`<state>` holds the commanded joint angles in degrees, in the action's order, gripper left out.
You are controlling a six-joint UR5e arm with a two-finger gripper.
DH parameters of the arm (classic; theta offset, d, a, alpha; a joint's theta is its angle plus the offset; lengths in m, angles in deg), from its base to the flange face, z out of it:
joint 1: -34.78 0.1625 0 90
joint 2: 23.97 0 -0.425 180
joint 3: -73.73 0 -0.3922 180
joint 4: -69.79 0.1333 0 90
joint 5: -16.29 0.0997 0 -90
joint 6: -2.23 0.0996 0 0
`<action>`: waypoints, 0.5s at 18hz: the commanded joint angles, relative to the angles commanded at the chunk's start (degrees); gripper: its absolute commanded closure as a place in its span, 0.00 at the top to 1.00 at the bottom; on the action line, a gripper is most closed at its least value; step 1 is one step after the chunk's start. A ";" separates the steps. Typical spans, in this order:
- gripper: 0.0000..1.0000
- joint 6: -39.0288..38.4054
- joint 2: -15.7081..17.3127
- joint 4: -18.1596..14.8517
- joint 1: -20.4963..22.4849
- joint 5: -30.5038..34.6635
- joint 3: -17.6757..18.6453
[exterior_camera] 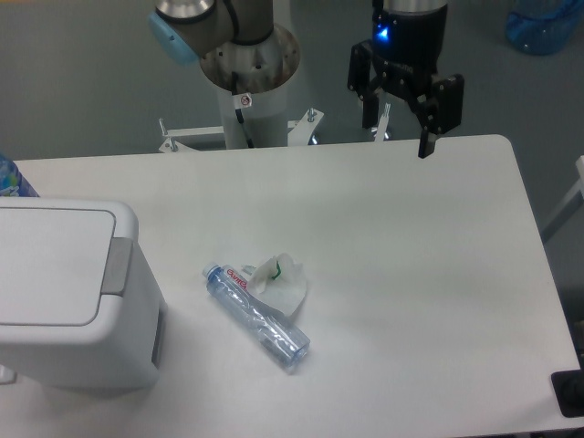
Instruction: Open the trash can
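The trash can (pixel 64 292) is a large white boxy bin at the left edge of the table, its flat lid down and a grey push tab (pixel 115 266) on its right side. My gripper (pixel 398 135) hangs over the table's far edge, right of centre, well away from the bin. Its black fingers stand apart and hold nothing.
A clear crushed plastic bottle (pixel 257 318) lies near the middle of the table with a crumpled white tissue (pixel 285 281) beside it. The arm's base column (pixel 248 82) stands behind the far edge. A blue object (pixel 11 178) shows at the far left.
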<state>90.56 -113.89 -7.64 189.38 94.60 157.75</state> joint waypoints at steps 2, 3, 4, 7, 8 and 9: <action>1.00 0.00 0.09 -0.09 -0.09 -0.09 0.09; 1.00 0.00 0.09 -0.09 -0.09 -0.17 0.09; 1.00 -0.44 0.18 -0.09 -0.09 -0.26 0.09; 1.00 -3.24 0.09 -0.09 -0.61 -1.05 -0.09; 1.00 -4.99 0.09 -0.09 -0.70 -1.05 -0.17; 1.00 -7.19 0.00 0.00 -1.05 -1.23 -0.26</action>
<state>83.37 -113.89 -7.64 188.33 93.37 157.49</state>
